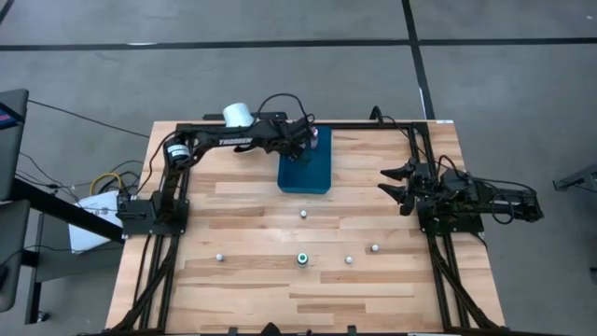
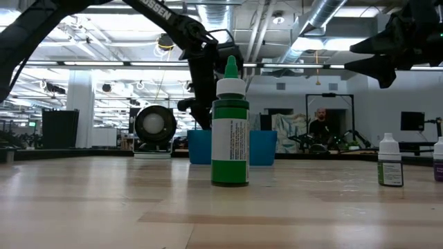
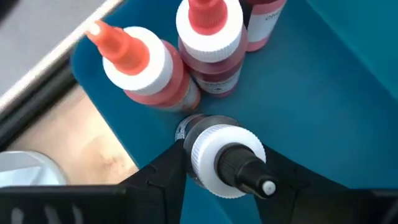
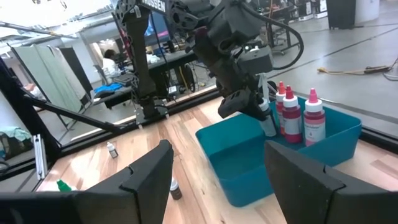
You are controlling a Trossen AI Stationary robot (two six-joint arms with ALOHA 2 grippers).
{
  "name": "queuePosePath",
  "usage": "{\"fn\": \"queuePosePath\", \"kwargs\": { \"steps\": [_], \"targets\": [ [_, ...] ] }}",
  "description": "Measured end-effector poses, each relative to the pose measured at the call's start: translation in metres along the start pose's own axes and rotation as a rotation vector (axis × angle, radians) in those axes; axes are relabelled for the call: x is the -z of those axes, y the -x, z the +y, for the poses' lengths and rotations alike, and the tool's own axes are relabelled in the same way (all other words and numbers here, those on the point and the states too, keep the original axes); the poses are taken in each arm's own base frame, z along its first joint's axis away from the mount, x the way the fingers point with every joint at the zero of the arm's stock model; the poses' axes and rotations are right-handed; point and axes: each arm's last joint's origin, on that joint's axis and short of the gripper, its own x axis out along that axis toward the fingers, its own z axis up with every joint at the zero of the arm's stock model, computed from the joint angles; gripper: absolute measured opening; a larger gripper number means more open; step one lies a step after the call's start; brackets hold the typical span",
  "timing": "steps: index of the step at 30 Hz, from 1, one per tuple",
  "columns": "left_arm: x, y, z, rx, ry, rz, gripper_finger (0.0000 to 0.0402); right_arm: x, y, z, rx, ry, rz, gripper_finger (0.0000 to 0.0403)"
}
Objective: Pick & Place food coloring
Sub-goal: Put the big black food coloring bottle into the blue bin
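My left gripper (image 3: 227, 168) is over the far left corner of the blue tray (image 1: 308, 175), shut on a dark dropper bottle (image 3: 217, 152) with a white collar and black tip. Three red bottles (image 3: 146, 71) (image 3: 211, 43) (image 3: 264, 18) stand in the tray beside it. On the bare wood stand a green bottle (image 1: 303, 259) (image 2: 230, 131) and several small ones (image 1: 303, 214) (image 1: 220, 256) (image 1: 349, 259) (image 1: 374, 248). My right gripper (image 1: 396, 183) (image 4: 214, 168) waits open, raised at the table's right side. My left gripper pinches the dark bottle between its two fingers (image 3: 165, 174), on the body just below the white collar (image 3: 199, 134). The fingers come from above, slanting down into the tray. The bottle (image 4: 266, 119) is near upright inside the tray; whether its base rests on the floor cannot be told.
A large white cylinder (image 1: 237, 115) sits on the table at its far edge by the left arm. Black frame rails (image 1: 438, 252) run along the left, right and far sides. A person (image 2: 320, 124) shows in the room behind. Bare wood (image 1: 261, 215) lies between the tray and the loose bottles.
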Motion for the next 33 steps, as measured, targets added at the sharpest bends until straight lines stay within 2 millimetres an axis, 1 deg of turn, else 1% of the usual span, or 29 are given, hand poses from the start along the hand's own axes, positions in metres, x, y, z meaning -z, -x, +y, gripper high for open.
{"fn": "queuePosePath", "kwargs": {
  "steps": [2, 11, 33],
  "targets": [
    [-0.0003, -0.0012, 0.0012, 0.017, 0.009, 0.01, 0.0143, -0.0001, 0.0, 0.0, 0.0, 0.0, 0.0, 0.024],
    [0.0018, -0.0053, 0.0012, -0.004, 0.019, 0.024, 0.0175, 0.0, 0.0, 0.0, 0.0, 0.0, 0.0, 0.024],
    [0.0039, -0.0061, 0.0022, -0.007, 0.019, 0.048, 0.0178, 0.0, 0.0, 0.0001, -0.003, -0.016, 0.001, 0.024]
  ]
}}
